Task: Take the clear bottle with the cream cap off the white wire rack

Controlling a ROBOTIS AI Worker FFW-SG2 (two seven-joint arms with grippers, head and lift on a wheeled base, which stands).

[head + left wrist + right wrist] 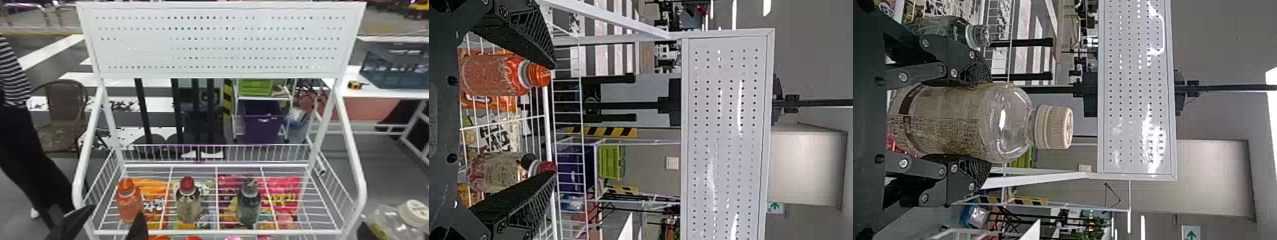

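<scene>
Clamping the clear bottle with the cream cap (384,221) between its two black fingers, the right claw (363,231) is outside the white wire rack (223,232), beyond its right edge and close to the near right corner, with the bottle upright. The left claw (116,209) hangs by the near left corner, its fingers spread apart. Along the near part of the rack, from left to right, stand an orange bottle (130,204), a red-capped bottle (188,207) and a dark green bottle (249,207), spaced apart. Colourful snack bags (287,194) show through and among the wires. A perforated white panel (220,48) rises above the back edge, and farther off a purple bin (263,127) sits below a green crate (255,87).
</scene>
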